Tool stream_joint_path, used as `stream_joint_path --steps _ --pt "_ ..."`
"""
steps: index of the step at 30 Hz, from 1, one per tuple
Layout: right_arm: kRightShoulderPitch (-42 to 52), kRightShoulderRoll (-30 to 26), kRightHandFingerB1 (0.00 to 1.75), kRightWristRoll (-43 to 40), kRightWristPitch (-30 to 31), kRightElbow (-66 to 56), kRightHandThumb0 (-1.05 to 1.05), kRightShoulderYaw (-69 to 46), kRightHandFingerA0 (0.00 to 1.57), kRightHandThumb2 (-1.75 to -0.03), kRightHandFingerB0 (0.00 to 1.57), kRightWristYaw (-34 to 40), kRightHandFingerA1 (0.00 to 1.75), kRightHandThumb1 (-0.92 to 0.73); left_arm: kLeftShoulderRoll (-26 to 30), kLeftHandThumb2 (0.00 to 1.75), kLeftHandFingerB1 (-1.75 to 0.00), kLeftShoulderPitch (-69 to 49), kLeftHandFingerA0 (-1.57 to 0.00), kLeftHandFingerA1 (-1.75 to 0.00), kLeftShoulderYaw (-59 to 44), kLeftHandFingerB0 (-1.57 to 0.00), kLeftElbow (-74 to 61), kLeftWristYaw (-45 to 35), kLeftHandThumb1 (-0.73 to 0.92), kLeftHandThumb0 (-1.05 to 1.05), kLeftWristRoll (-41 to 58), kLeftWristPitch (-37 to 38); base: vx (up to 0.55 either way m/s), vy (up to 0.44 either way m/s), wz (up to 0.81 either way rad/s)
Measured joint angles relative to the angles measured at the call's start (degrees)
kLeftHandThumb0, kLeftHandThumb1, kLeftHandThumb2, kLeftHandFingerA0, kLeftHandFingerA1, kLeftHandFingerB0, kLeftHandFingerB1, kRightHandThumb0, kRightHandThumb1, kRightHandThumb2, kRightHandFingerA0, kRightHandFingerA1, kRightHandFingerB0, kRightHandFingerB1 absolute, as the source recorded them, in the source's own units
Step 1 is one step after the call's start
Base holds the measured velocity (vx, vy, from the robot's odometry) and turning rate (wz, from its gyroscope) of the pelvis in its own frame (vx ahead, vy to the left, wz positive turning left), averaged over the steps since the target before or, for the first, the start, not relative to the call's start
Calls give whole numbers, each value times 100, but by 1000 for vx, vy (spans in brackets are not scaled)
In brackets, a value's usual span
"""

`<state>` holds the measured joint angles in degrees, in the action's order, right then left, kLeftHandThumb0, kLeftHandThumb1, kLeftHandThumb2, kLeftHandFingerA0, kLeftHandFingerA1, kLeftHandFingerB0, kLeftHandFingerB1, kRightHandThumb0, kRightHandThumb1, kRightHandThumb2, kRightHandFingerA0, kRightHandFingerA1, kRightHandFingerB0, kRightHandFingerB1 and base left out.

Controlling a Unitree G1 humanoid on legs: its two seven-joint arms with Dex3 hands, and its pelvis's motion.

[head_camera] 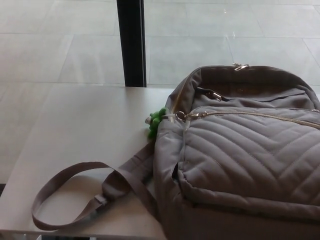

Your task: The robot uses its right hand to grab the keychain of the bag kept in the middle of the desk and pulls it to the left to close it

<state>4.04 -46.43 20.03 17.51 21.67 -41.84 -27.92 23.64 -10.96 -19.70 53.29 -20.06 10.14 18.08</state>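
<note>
Softness is what will govern the handling of the grey quilted fabric backpack (240, 155). It lies flat on the pale grey table (85, 120), filling the right half of the head view and running off the right and lower edges. Its padded, chevron-stitched front panel looks limp rather than stiff. A pull on the zip would therefore likely drag or bunch the cloth unless the bag's own weight holds it down. How full or heavy it is cannot be told.

The small green knobbly keychain (156, 121) hangs at the bag's upper left corner, just off the cloth and touching or nearly touching the table. A pale link joins it to the silver metal zip pull (192, 115). That pull sits at the left end of the front pocket's zip line (255, 114), which looks drawn together along its visible length, so the closing seems done or nearly so for that pocket. Above it the upper compartment gapes a little, showing a dark interior.

The keychain is light, lumpy and small, a fair thing to pinch, though likely to swing. The best hold would be on its body close to the link, with the pull kept along the zip line. A long grey webbing strap (70, 175) loops over the table to the left. Neither robot hand shows, so whether the fingers are released or clenched cannot be told.
</note>
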Motion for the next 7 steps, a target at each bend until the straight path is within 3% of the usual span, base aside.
stream_joint_path --steps 4,5,6,7 --pt "638 -67 34 -153 -254 632 -64 -690 16 -59 21 205 53 -61 -1 63 -45 -147 -60 -47 -49 -47 82 2 77 -73 1 -2 0 0 0" --pt "768 -68 42 -195 -313 818 -64 -807 11 -79 15 258 54 -46 1 63 -44 -176 -61 -49 -50 -47 119 5 75 -71 -3 -3 0 0 0" --pt "911 -67 31 -240 -380 1045 -58 -921 12 -60 20 318 48 -60 5 63 -44 -208 -62 -49 -40 -47 178 10 74 -71 -11 -3 0 0 0" --pt "980 -67 31 -260 -415 1165 -58 -969 12 -60 20 350 48 -60 7 63 -44 -225 -62 -49 -30 -47 211 11 74 -71 -17 -4 0 0 0"
